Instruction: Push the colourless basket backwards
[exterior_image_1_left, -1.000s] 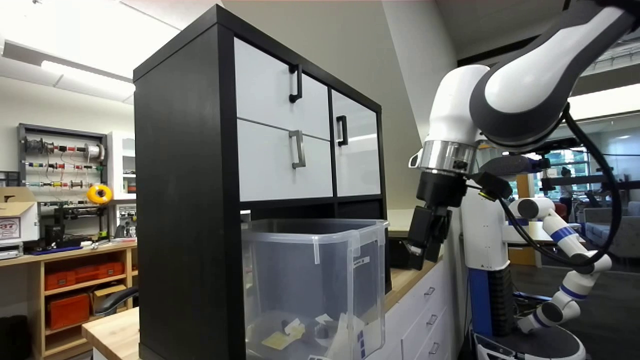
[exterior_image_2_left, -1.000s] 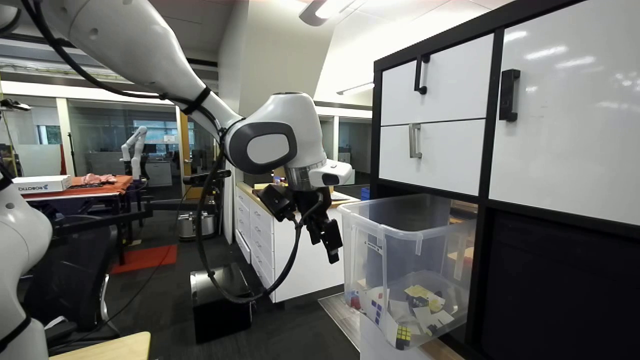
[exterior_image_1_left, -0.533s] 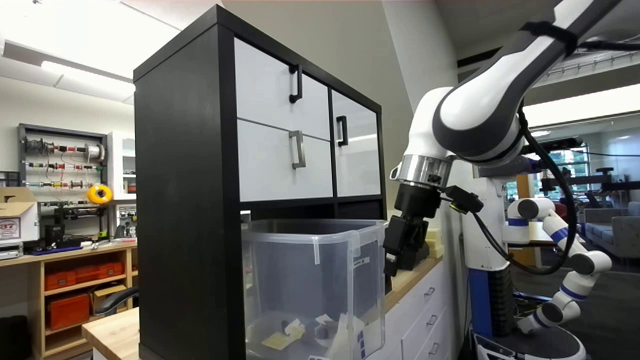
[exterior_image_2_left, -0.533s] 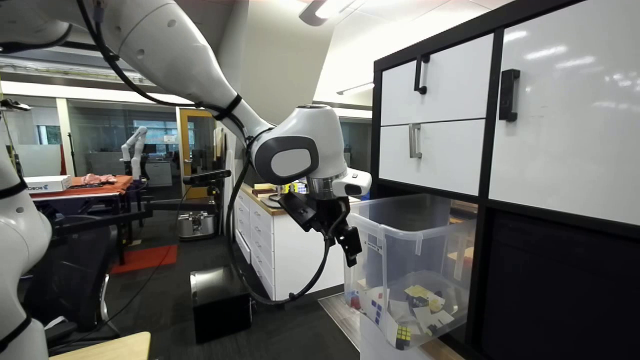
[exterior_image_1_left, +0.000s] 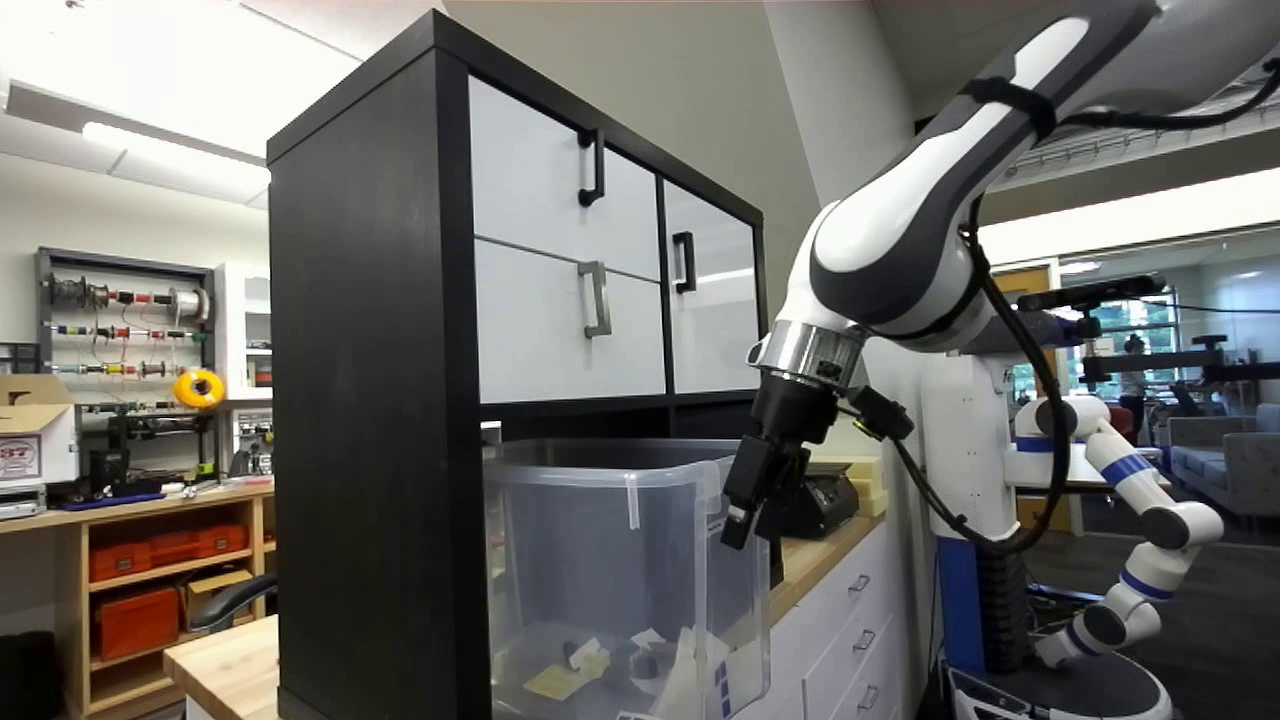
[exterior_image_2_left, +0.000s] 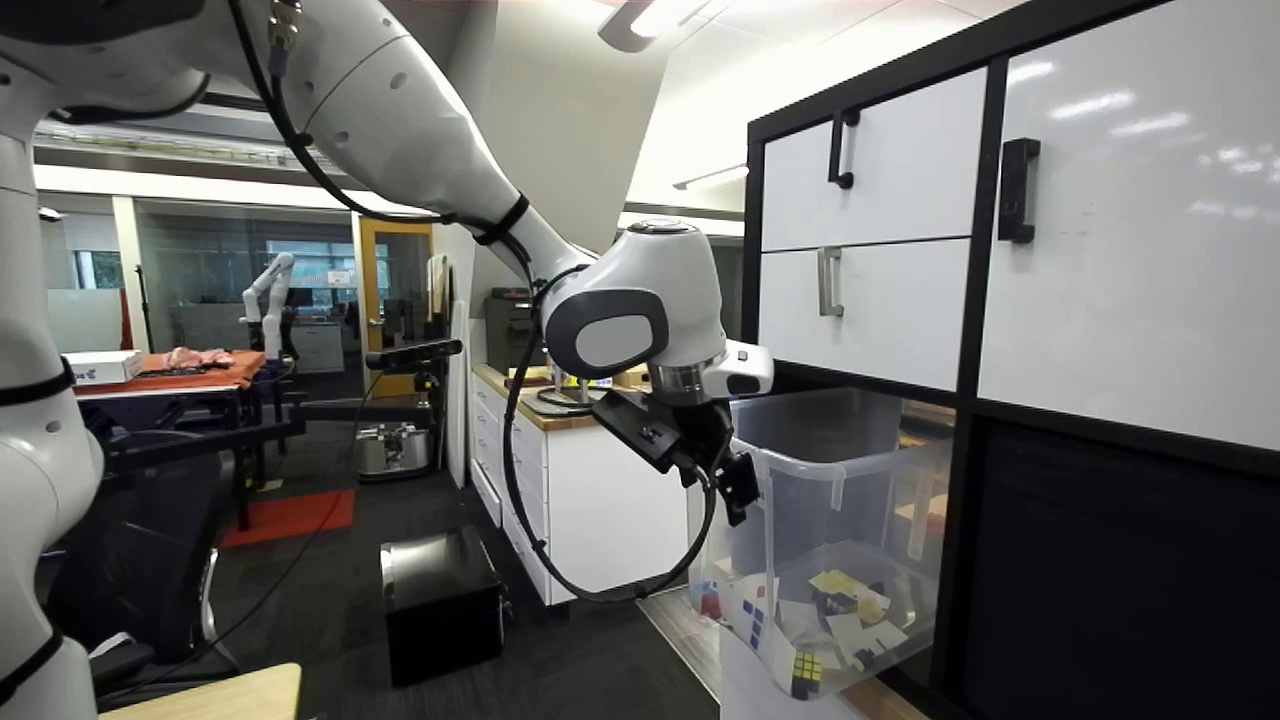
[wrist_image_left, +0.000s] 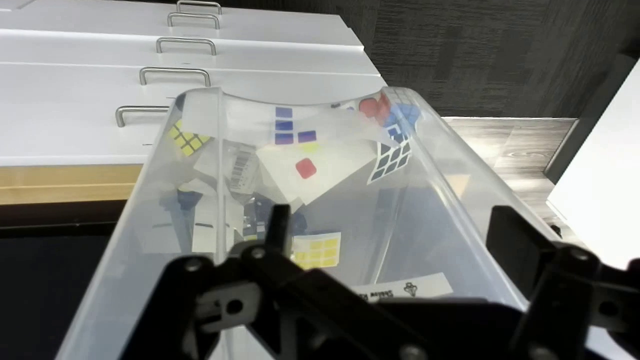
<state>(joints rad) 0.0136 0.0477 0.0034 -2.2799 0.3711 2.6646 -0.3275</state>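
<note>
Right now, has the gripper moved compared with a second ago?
Yes: in both exterior views, the gripper has shifted toward the black-framed cabinet.

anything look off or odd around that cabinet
Yes: the colourless basket juts out of the black cabinet, past the front edge of the wooden counter. One grey drawer handle also mismatches the black handles.

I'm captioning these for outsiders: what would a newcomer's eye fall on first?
Probably the white arm across the upper left of an exterior view, its fingers spread near the basket. Next, that basket itself: clear-walled, jutting out beneath white drawers, with papers bearing coloured squares inside.
</note>
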